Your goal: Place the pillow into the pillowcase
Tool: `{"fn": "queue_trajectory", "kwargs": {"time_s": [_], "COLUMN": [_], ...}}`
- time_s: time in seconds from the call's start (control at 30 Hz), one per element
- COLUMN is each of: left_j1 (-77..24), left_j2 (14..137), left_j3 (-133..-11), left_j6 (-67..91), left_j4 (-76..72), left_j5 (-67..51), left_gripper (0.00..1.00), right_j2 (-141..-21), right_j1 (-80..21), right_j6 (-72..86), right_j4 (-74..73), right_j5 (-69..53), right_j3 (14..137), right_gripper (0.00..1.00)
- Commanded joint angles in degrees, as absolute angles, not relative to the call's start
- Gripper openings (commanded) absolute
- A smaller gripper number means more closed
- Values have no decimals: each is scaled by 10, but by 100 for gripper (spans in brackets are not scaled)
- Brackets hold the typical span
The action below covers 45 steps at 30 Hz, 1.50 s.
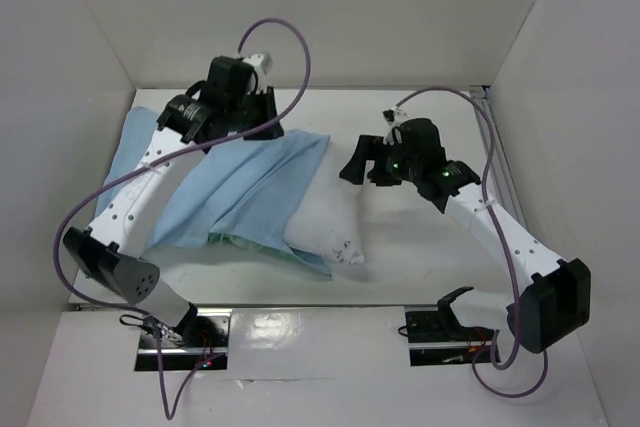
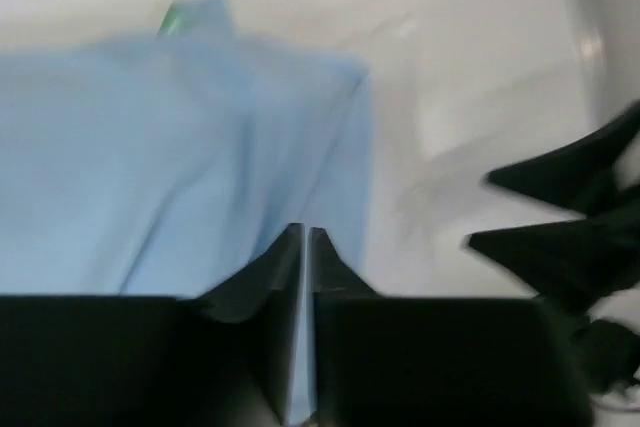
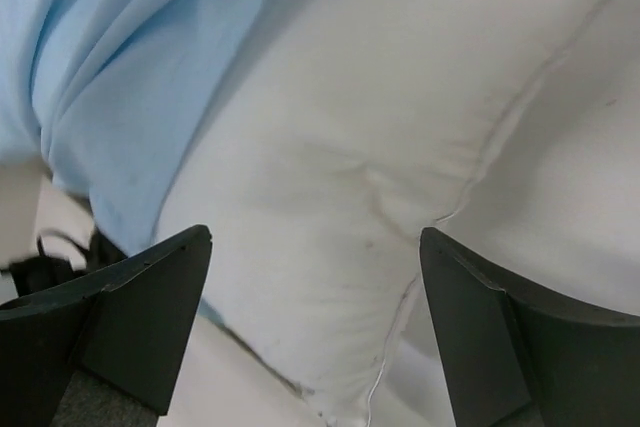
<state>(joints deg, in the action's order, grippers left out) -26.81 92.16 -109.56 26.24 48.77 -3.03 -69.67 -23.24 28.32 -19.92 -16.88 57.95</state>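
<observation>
Pillow (image 1: 335,222) half hidden by pillowcase (image 1: 240,187); L wrist view blurred.

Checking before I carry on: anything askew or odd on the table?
The pillowcase lies rumpled and slanted over the pillow, whose right end sticks out bare, with small dark specks near its front corner.

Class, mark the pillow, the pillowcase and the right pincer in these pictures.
pillow (image 1: 325,223): top view, its bare white end.
pillowcase (image 1: 235,187): top view, middle of its blue face.
right pincer (image 3: 315,239): right wrist view, midway between its fingertips.
</observation>
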Motion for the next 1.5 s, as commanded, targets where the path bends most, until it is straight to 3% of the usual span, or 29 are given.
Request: {"fn": "queue_trajectory", "kwargs": {"time_s": [0.0, 0.07, 0.13, 0.17, 0.2, 0.27, 0.4, 0.43, 0.57, 0.73, 0.9, 1.03, 1.07, 1.17, 1.2, 1.3, 1.4, 1.43, 1.47], "left_j1": [-262, -262, -267, -285, -293, -307, -372, -384, -422, -427, -427, -427, -427, -427, -427, -427, -427, -427, -427], "left_j2": [824, 738, 684, 638, 617, 589, 548, 532, 514, 529, 558, 598, 604, 604, 599, 584, 584, 584, 584], "left_j3": [-992, -902, -847, -795, -768, -696, -560, -536, -447, -418, -397, -392, -392, -392, -392, -397, -410, -410, -424], "left_j6": [301, 330, 354, 381, 393, 423, 494, 512, 570, 599, 610, 616, 616, 616, 616, 616, 604, 604, 588], "left_j4": [519, 513, 513, 508, 500, 475, 398, 382, 304, 249, 195, 184, 184, 196, 202, 222, 228, 228, 220], "left_j5": [57, 33, -1, -35, -57, -127, -181, -181, -155, -73, -36, -35, -35, -35, -28, -20, -35, -41, -54], "left_gripper": [38, 74, 74, 70, 60, 58, 67, 76, 95, 97, 88, 67, 54, 35, 20, 1, 0, 0, 0], "right_j2": [-702, -710, -715, -715, -715, -715, -733, -733, -733, -744, -744, -744, -744, -744, -750, -765, -787, -794, -801], "right_j1": [-291, -352, -399, -436, -450, -457, -457, -457, -435, -429, -424, -407, -407, -401, -401, -395, -395, -395, -395], "right_j6": [176, 153, 148, 153, 153, 158, 163, 163, 163, 158, 163, 169, 174, 179, 179, 185, 198, 203, 214], "right_j4": [-325, -385, -409, -417, -417, -407, -372, -364, -350, -350, -345, -313, -308, -281, -274, -244, -196, -177, -159], "right_j5": [-168, -95, -39, -15, 11, 11, 5, -2, -24, -37, -44, -70, -82, -107, -114, -137, -183, -201, -215], "right_j3": [643, 657, 657, 644, 636, 623, 612, 612, 612, 612, 594, 571, 564, 559, 553, 553, 548, 541, 541], "right_gripper": [92, 100, 100, 100, 100, 100, 100, 100, 100, 100, 100, 100, 100, 100, 100, 96, 60, 30, 18]}}
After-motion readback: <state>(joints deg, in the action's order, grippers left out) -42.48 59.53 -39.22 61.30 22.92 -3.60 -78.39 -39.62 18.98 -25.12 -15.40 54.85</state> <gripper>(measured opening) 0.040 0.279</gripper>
